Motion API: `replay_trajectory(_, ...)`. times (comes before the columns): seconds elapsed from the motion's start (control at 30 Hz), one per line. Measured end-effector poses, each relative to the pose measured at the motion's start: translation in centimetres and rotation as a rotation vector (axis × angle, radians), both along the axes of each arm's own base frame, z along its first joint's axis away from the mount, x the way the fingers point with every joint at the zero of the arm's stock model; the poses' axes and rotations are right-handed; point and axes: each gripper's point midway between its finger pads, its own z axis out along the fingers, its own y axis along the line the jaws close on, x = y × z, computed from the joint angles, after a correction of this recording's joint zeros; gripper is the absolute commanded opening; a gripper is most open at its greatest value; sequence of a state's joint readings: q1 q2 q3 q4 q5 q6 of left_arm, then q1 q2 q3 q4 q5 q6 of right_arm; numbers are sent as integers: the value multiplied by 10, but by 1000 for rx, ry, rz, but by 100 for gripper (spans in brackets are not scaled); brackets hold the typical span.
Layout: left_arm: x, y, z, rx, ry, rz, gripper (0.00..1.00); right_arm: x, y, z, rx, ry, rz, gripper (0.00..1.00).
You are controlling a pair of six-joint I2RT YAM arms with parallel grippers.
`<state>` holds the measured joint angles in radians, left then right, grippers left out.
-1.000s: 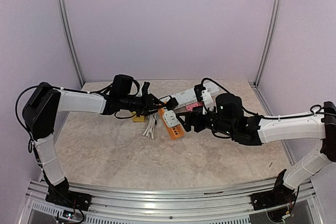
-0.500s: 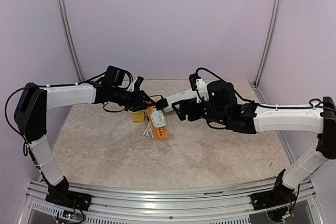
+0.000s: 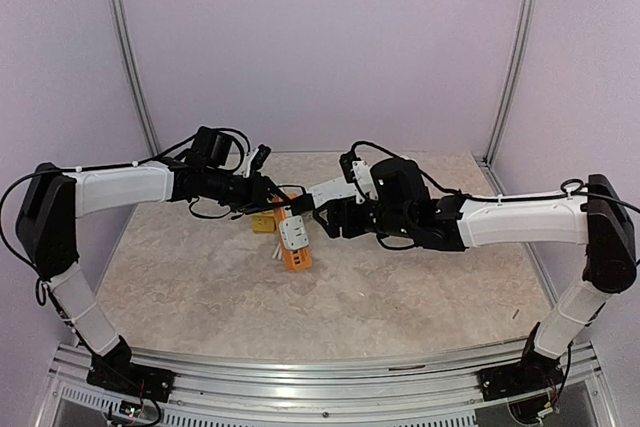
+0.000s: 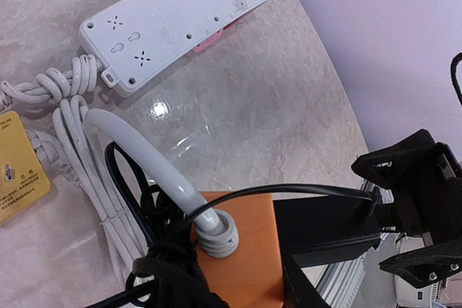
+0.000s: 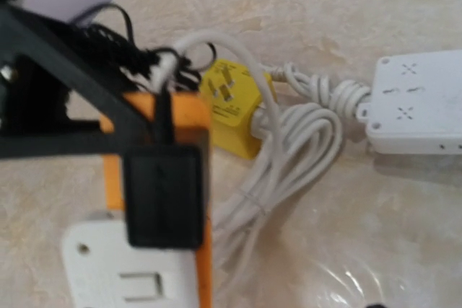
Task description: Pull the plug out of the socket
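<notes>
One beige marbled tabletop (image 3: 400, 292), lilac walls (image 3: 320, 47); left gripper (image 3: 272, 197) clamps orange socket (image 3: 297, 260), right gripper (image 3: 320, 215) spread wide.

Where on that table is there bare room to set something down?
The whole near half of the table is bare, from the orange socket strip to the front rail. The far right corner is free too. It is crowded mid-back, where the left hand, right hand, white power strip, yellow plug and coiled cable bunch together.

The marbled table (image 3: 400, 287) carries a white power strip (image 4: 180, 12), its bundled white cable (image 5: 299, 131) and a yellow adapter (image 5: 231, 99).
</notes>
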<state>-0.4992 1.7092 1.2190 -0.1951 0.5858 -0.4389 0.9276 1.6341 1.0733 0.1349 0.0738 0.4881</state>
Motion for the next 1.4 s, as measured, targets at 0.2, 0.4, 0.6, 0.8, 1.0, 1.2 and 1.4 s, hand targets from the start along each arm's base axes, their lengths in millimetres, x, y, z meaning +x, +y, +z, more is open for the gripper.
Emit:
replay_trajectory(0.2,-3,2,-10,18,8,3,22,-1,12,8,30,9,21,73)
replay_trajectory(0.4,-9,-4,-13,20,12,-11,22,5,28,1,28,38,36,69)
replay_trajectory(0.6,-14,-10,-12,14,10,-25,22,8,37,-8,25,65,44,61)
replay_trajectory(0.8,-15,-11,-12,14,11,-28,22,8,37,-13,26,87,39,51)
replay_trajectory(1.0,-15,-12,-12,14,11,-29,22,8,38,-18,27,103,33,43)
replay_trajectory(1.2,-17,-13,-12,14,11,-34,21,7,43,-21,31,120,48,39)
replay_trajectory(1.4,-17,-14,-12,14,11,-35,21,6,45,-24,33,133,54,34)
